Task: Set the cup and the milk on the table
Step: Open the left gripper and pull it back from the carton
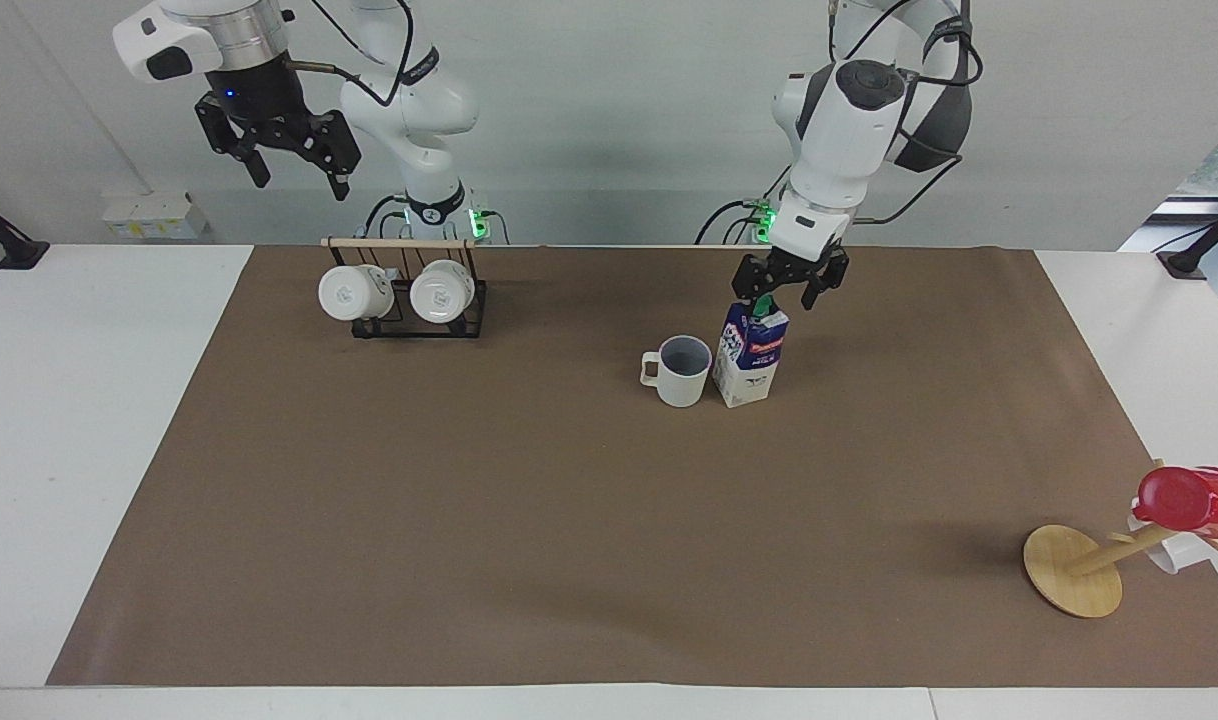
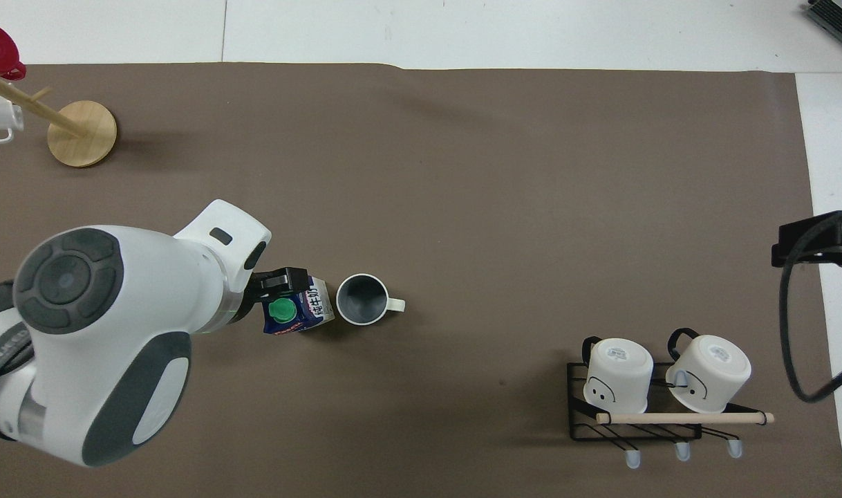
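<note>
The milk carton (image 1: 752, 355) stands upright on the brown mat of the table (image 1: 569, 520), toward the left arm's end. The off-white cup (image 1: 683, 370) stands upright right beside it, handle pointing away from the carton. My left gripper (image 1: 783, 297) is open and hovers just above the carton's green cap, clear of it. In the overhead view one of its fingers (image 2: 286, 279) shows beside the carton (image 2: 300, 315) and the cup (image 2: 362, 299). My right gripper (image 1: 287, 160) is open and empty, and waits high over the mug rack.
A black wire rack (image 1: 404, 318) holds two white mugs near the right arm's base; it also shows in the overhead view (image 2: 635, 425). A wooden mug tree (image 1: 1074, 570) with a red cup (image 1: 1189, 500) stands far from the robots at the left arm's end.
</note>
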Controlling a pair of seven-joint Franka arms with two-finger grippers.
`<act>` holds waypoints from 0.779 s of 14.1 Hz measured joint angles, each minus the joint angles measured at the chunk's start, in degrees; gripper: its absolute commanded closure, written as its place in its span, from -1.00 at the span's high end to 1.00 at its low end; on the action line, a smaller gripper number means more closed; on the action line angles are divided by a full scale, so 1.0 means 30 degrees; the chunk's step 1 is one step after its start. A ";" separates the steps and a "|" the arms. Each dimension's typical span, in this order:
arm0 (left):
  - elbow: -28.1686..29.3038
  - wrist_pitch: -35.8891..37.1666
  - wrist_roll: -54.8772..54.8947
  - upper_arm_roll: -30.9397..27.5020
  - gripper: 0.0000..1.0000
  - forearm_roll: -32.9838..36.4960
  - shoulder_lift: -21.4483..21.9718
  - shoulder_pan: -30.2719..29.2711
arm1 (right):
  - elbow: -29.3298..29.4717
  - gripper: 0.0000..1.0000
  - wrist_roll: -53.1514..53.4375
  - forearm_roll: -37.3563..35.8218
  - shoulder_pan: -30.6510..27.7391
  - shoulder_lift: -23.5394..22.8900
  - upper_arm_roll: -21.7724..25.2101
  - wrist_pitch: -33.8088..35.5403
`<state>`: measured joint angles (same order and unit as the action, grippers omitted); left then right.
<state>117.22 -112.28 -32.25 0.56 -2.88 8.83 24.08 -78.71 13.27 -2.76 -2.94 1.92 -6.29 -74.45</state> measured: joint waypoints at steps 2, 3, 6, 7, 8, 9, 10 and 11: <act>-0.0924 0.0943 0.0292 -0.0139 1.00 0.0018 0.0130 -0.0405 | 0.0000 1.00 0.0000 0.0000 0.0000 0.0000 0.0000 0.0000; -0.1303 0.1382 0.0755 -0.0166 1.00 0.0023 0.0173 -0.0679 | 0.0000 1.00 0.0000 0.0000 0.0000 0.0000 0.0000 0.0000; -0.2343 0.2723 0.2899 -0.0205 1.00 0.0031 0.0302 -0.1716 | 0.0000 1.00 0.0000 0.0000 0.0000 0.0000 0.0000 0.0000; -0.2669 0.3176 0.3707 -0.0214 1.00 0.0067 0.0379 -0.2149 | 0.0000 1.00 0.0000 0.0001 0.0000 0.0000 0.0000 0.0000; -0.2969 0.3679 0.4511 -0.0233 1.00 0.0271 0.0459 -0.2525 | 0.0000 1.00 0.0000 0.0000 0.0000 0.0000 0.0000 0.0000; -0.3285 0.4231 0.5292 -0.0240 1.00 0.0608 0.0533 -0.2856 | 0.0000 1.00 0.0000 0.0000 0.0000 0.0000 0.0000 0.0000; -0.3690 0.4961 0.6199 -0.0266 1.00 0.0810 0.0592 -0.3197 | 0.0000 1.00 0.0000 0.0001 0.0000 0.0000 0.0000 0.0000; -0.4046 0.5592 0.7169 -0.0278 1.00 0.0910 0.0644 -0.3587 | 0.0000 1.00 0.0000 0.0001 0.0000 0.0000 0.0000 0.0000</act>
<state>105.09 -95.51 -10.74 -0.28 -0.15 10.76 13.32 -78.71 13.27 -2.75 -2.94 1.92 -6.29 -74.45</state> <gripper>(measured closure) 0.000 0.000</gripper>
